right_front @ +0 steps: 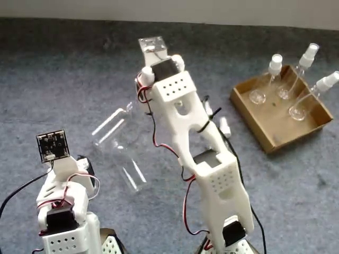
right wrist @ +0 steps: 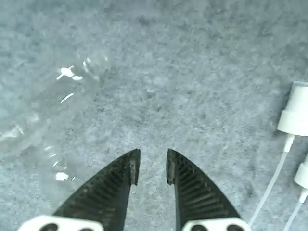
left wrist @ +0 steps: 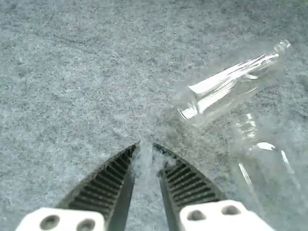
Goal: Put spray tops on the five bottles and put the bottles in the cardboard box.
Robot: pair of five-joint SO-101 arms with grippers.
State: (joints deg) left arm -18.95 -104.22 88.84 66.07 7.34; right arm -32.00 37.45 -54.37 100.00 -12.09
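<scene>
box [right_front: 273, 124]: 3 capped bottles [right_front: 267, 79] [right_front: 296, 74] [right_front: 312, 98] | loose: 2 bottles [right_front: 112, 126] [right_front: 130, 166], 2 spray tops [right_front: 209, 108] [right_front: 224, 127] | 1 pincer [left wrist: 146, 148] [right wrist: 153, 161] ajar, 1 shut

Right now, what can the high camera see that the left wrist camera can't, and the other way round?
High view, not left wrist view: the cardboard box with three bottles standing in it, tops on, and two loose spray tops lying beside the long arm.
Left wrist view, not high view: the left gripper close up, its ridged fingers together over the carpet.
Both: two clear bottles lying on the grey carpet, neither with a top on.
</scene>
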